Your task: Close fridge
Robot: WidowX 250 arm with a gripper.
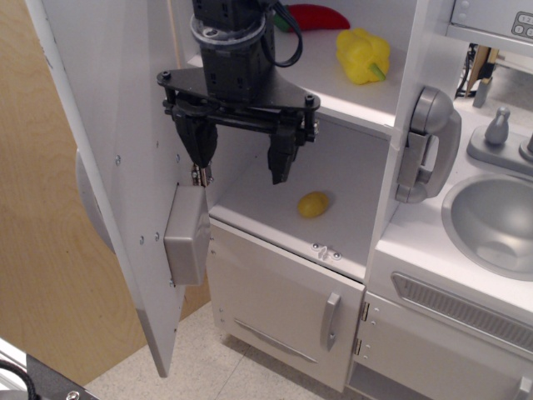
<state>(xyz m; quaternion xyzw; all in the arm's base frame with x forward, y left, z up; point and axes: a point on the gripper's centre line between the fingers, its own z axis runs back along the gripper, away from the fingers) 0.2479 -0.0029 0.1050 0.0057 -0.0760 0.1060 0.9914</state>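
Note:
The fridge (379, 175) is a tall white toy cabinet with its large door (125, 150) swung open to the left. I see the door's inner face, with a grey box (187, 235) on it. White shelves (283, 208) show inside. My black gripper (241, 167) hangs open and empty in front of the fridge opening. Its left finger (198, 150) is close to the door's inner face, just above the grey box; I cannot tell if it touches. A curved grey part of the door's outer side, likely its handle, shows past the door's left edge.
A yellow pepper (363, 55) and a red pepper (316, 17) lie on the upper shelf, a small lemon (313, 204) on the lower one. Below is a shorter white door (283, 304). A grey toy phone (426, 142) and grey sink (495, 221) are at right.

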